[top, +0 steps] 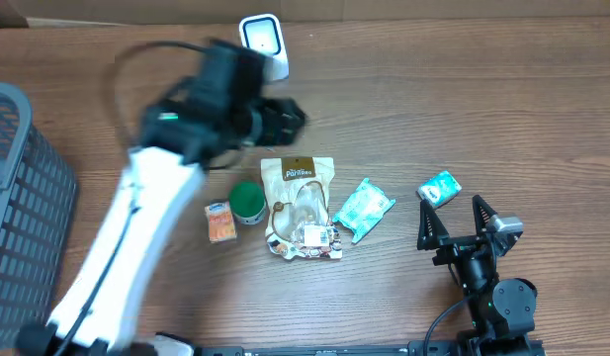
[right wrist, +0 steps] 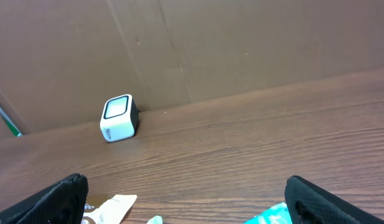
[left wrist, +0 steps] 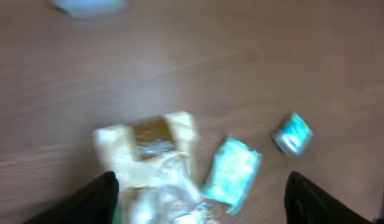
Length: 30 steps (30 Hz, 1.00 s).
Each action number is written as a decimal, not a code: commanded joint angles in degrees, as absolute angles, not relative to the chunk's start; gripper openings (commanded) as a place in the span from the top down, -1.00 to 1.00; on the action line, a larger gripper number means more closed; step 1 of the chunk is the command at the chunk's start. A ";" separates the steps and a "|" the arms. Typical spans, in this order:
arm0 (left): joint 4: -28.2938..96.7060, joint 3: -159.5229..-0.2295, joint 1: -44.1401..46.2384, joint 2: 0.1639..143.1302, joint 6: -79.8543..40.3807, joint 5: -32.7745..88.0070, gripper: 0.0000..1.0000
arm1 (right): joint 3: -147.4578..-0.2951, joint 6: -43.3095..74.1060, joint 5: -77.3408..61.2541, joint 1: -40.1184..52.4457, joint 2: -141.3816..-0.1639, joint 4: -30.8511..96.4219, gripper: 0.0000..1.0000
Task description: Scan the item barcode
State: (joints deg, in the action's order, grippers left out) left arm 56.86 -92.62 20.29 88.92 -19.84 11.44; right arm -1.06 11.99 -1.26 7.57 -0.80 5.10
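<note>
The white barcode scanner (top: 263, 40) stands at the table's far edge and also shows as the scanner (right wrist: 119, 117) in the right wrist view. A cream snack pouch (top: 303, 203) lies flat mid-table, with a teal packet (top: 364, 208) to its right. My left gripper (top: 288, 114) hovers, blurred, between scanner and pouch. In the left wrist view that gripper (left wrist: 201, 182) is open, holding nothing, above the pouch (left wrist: 148, 152) and the teal packet (left wrist: 232, 171). My right gripper (top: 453, 213) rests open at the near right, and the right wrist view shows this gripper (right wrist: 187, 183) empty.
A green round tub (top: 248, 201) and an orange packet (top: 219, 221) lie left of the pouch. A small teal pack (top: 439, 187) sits just ahead of the right gripper. A grey mesh basket (top: 18, 198) fills the left edge. A cardboard wall (right wrist: 241, 43) backs the table.
</note>
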 commanded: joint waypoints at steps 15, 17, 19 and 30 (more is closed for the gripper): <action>73.19 -101.71 -13.06 84.16 -3.84 -0.40 -0.99 | -0.45 12.14 -1.19 7.38 -0.19 4.78 -1.00; 73.34 -101.71 -14.90 85.56 -1.08 -0.40 -0.99 | -0.47 12.14 -1.17 7.38 -0.19 4.78 -1.00; 73.91 -101.71 -16.32 87.09 0.75 -0.43 -0.99 | -0.47 12.14 -1.19 7.38 -0.19 4.78 -1.00; 72.16 -101.71 -19.92 94.76 7.79 -0.43 -1.00 | -0.45 12.14 -1.19 7.38 -0.19 4.78 -1.00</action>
